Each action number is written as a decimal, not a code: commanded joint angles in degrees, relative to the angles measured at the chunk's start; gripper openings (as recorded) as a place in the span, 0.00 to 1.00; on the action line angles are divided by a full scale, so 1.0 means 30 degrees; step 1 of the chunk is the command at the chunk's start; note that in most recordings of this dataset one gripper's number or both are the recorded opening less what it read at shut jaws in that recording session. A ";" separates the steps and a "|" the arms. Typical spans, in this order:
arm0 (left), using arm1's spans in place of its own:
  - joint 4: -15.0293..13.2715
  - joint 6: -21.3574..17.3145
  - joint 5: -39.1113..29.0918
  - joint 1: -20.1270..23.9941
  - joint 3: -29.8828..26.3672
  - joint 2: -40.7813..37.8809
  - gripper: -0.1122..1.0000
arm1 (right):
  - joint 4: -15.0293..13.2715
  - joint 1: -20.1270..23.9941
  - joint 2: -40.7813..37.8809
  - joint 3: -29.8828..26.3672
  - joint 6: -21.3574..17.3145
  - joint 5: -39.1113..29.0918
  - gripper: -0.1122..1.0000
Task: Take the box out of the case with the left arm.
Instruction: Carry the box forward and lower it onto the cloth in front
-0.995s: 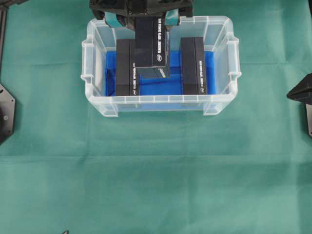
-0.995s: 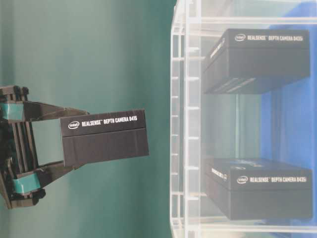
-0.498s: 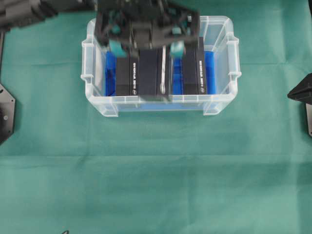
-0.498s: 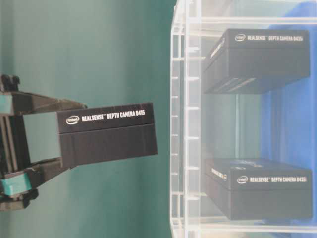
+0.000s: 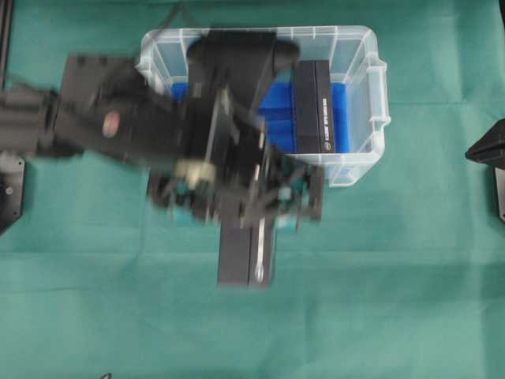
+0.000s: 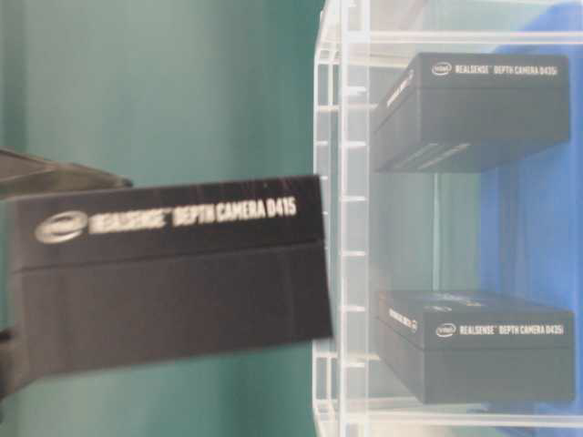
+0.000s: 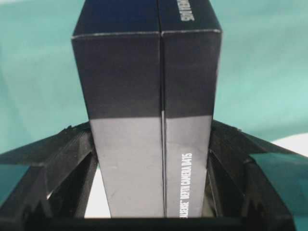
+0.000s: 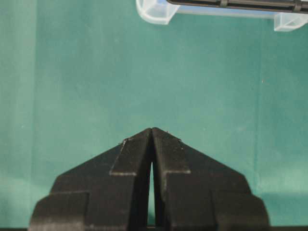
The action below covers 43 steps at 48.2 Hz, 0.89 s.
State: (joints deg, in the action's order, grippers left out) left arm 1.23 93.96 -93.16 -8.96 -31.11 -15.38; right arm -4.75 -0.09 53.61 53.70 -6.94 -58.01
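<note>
My left gripper [image 5: 246,217] is shut on a black box [image 5: 246,254] labelled as a depth camera. It holds the box over the green cloth, in front of the case's near wall and outside the case. The case [image 5: 359,47] is a clear tub with a blue floor. In the left wrist view the box [image 7: 149,86] fills the gap between both fingers [image 7: 72,149]. In the table-level view the held box [image 6: 173,273] looms large, just outside the case wall [image 6: 328,182]. My right gripper [image 8: 152,132] is shut and empty, low over the cloth.
One black box [image 5: 314,106] lies in the case's right half. The left arm hides the case's left half from above. The table-level view shows two boxes [image 6: 474,109] [image 6: 478,346] inside the case. A black arm base [image 5: 485,150] sits at the right edge.
The left gripper has carried the box from above the case forward, past the near wall, out over the cloth. The box has grown larger in the table-level view. The right gripper is unchanged.
</note>
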 commanded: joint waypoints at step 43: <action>0.0586 0.3047 0.6006 -0.1846 0.5508 0.1084 0.65 | 0.0000 -0.0029 -0.0176 -0.0615 -0.0029 0.0029 0.12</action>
State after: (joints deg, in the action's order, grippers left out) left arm 2.64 103.01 -77.34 -14.68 -15.73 -15.38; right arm -4.75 -0.09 53.53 53.53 -6.94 -58.10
